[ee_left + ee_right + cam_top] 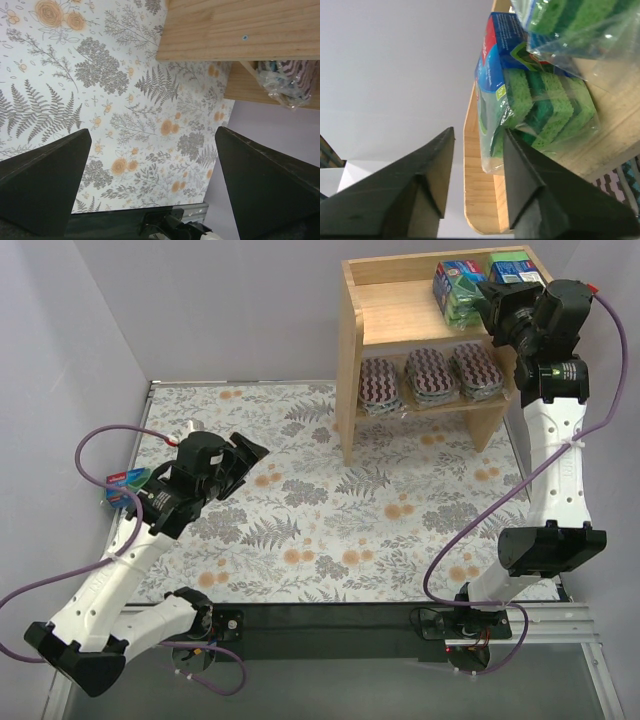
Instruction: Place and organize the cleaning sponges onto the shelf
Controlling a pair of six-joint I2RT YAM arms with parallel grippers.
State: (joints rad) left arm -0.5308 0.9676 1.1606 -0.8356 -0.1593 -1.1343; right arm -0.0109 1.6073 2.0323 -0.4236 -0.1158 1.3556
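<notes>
The wooden shelf (395, 315) stands at the far right. Three striped oval pads (430, 375) lie side by side on its lower tier. Two green sponge packs (458, 285) (515, 268) sit on the top tier. A third pack (125, 485) lies at the table's left edge, behind my left arm. My right gripper (492, 302) is open at the top tier's right end. In the right wrist view its jaws (478, 131) straddle a rounded wooden shelf edge (480, 200), with one pack (540, 107) against the right finger. My left gripper (250, 455) (153, 131) is open and empty above the table.
The floral tablecloth (330, 520) covers the table. White walls close in the left, back and right sides. In the left wrist view the shelf's side panel (240, 30) and a wrapped oval pad (290, 82) show at the upper right.
</notes>
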